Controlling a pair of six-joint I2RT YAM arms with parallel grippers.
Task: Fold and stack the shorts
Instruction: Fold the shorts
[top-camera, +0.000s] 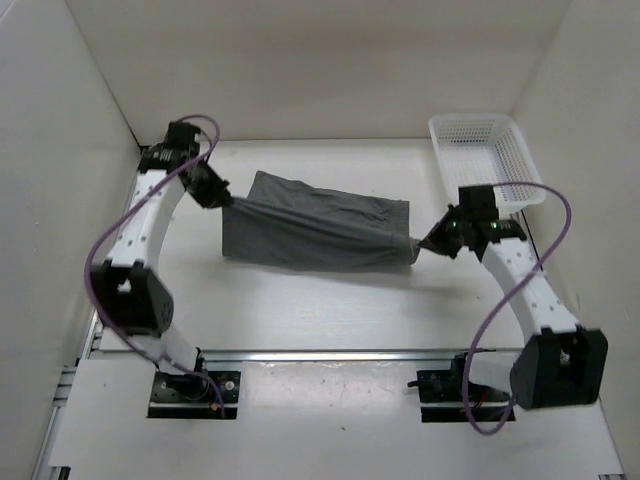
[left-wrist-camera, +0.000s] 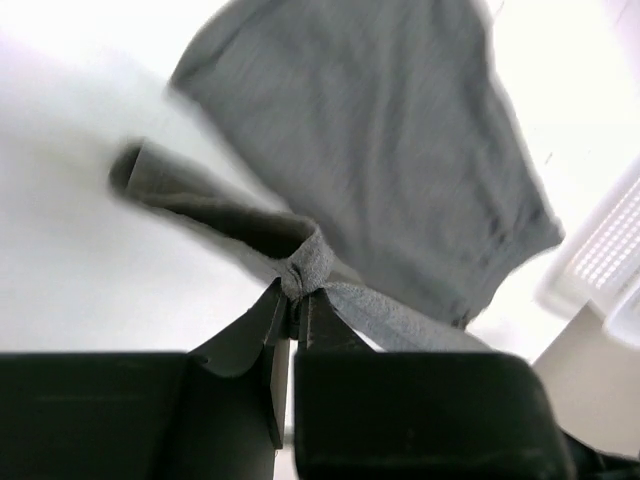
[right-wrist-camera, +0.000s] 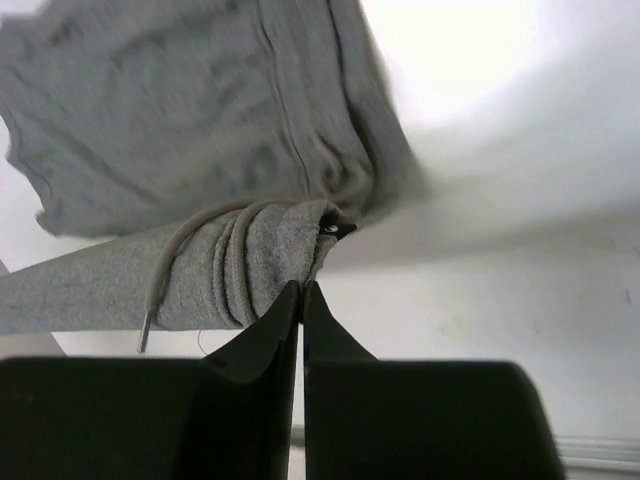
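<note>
Shorts: grey, pulled taut between both arms at mid-table, upper edge lifted, lower part draped on table.
Left gripper: clenched on bunched left corner of the fabric.
Right gripper: pinched tight on gathered waistband end, beside dangling drawstring.
Basket: white mesh, far right corner, just behind right arm, apart from the fabric.

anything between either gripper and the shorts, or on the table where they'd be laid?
Nothing visible. The left gripper and right gripper are each shut on an end of the shorts, cloth stretched between them. The table around them is bare; the white basket sits far right, clear of the cloth.
</note>
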